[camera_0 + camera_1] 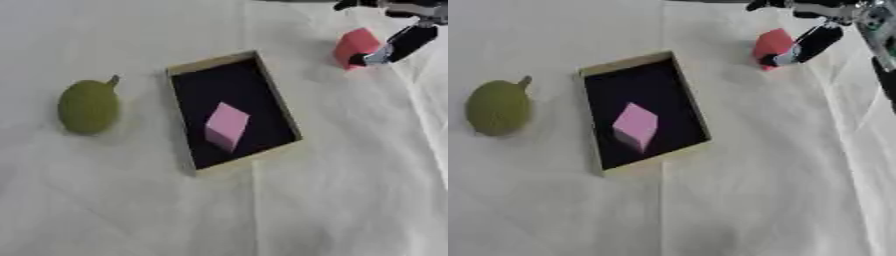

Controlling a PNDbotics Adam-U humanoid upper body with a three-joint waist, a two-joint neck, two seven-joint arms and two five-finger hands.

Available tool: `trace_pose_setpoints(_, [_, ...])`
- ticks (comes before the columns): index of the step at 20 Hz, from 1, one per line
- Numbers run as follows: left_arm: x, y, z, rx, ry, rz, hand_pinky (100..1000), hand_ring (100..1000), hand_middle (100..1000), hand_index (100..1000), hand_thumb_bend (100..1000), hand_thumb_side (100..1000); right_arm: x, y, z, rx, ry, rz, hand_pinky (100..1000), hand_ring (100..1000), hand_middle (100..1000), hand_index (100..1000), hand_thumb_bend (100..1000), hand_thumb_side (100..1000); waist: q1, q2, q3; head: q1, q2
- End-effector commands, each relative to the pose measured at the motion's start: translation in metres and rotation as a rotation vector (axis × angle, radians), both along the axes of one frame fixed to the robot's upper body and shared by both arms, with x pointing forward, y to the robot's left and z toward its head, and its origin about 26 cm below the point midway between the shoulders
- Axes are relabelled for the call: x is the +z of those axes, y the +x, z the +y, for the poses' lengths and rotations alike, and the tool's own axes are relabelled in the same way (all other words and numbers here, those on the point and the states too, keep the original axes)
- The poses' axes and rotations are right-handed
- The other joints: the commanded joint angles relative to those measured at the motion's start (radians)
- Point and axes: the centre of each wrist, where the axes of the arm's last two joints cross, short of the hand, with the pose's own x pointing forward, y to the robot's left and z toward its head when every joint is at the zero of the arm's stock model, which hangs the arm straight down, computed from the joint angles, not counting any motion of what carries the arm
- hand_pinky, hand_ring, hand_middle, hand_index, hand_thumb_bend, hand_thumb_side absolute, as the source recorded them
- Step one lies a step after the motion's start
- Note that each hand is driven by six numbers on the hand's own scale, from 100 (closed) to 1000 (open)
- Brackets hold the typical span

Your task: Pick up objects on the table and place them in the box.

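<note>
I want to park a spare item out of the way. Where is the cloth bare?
Bare: the whole near strip of cloth below the box, and the gap between box and green fruit. Crowded: the far right corner, where the right hand meets the red block.

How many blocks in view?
2. A pink block lies inside the box. A red block is at the far right of the table, right hand closed on it. None appear hidden.
</note>
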Motion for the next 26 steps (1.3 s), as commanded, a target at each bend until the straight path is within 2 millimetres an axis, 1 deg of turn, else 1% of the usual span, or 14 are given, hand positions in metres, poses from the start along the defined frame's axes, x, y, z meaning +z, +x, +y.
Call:
trace_pose_setpoints(1, [0.01,-0.001,0.002,0.001,0.035,-0.027,739,811,729,788,100,672,0.013,-0.003,-0.012,-0.029,-0.044,-0.019,907,959,888,967,455,679,0.003,-0.019,0.003,-0.003,-0.017])
trace_pose_setpoints(2, [0.01,-0.001,0.002,0.002,0.035,-0.028,739,811,729,788,100,672,0.012,-0.003,-0.015,-0.036,-0.052,-0.016,907,959,888,967,453,680,0.003,-0.018,0.003,-0.003,-0.018])
trace_pose_setpoints(3, [0.01,-0.001,0.003,0.003,0.036,-0.029,739,811,729,788,100,672,0.012,-0.003,-0.017,-0.043,-0.057,-0.016,907,960,888,967,425,700,0.003,-0.017,0.004,-0.002,-0.019])
trace_pose_setpoints(4, [0.01,-0.001,0.003,0.004,0.036,-0.031,739,811,729,788,100,672,0.011,-0.003,-0.02,-0.049,-0.061,-0.015,907,960,888,967,422,702,0.002,-0.016,0.005,-0.002,-0.02])
trace_pose_setpoints(5, [0.011,-0.001,0.003,0.004,0.036,-0.032,740,811,730,788,100,672,0.011,-0.003,-0.022,-0.055,-0.063,-0.016,907,961,887,965,388,716,0.002,-0.015,0.005,-0.001,-0.021])
trace_pose_setpoints(9, [0.011,0.0,0.004,0.007,0.038,-0.034,740,812,730,788,100,672,0.01,-0.003,-0.027,-0.064,-0.067,-0.02,906,958,883,962,327,696,0.001,-0.014,0.005,0.001,-0.021])
trace_pose_setpoints(18, [0.01,0.0,0.004,0.004,0.045,-0.03,740,814,732,788,100,672,0.014,0.0,-0.028,-0.082,-0.05,-0.036,903,960,885,955,245,666,-0.004,-0.013,0.009,0.005,-0.024])
trace_pose_setpoints(20, [0.01,0.0,0.005,0.005,0.047,-0.03,740,814,732,788,100,672,0.014,0.0,-0.029,-0.087,-0.048,-0.036,903,958,884,956,236,663,-0.004,-0.012,0.01,0.007,-0.025])
trace_pose_setpoints(24, [0.01,0.0,0.006,0.009,0.052,-0.028,740,815,733,788,100,672,0.013,0.0,-0.033,-0.094,-0.057,-0.03,904,962,887,957,262,673,-0.008,-0.011,0.008,0.013,-0.023])
trace_pose_setpoints(26, [0.01,0.0,0.007,0.011,0.057,-0.027,741,816,734,788,100,672,0.013,0.0,-0.035,-0.096,-0.071,-0.023,907,969,893,961,314,691,-0.011,-0.011,0.007,0.016,-0.022])
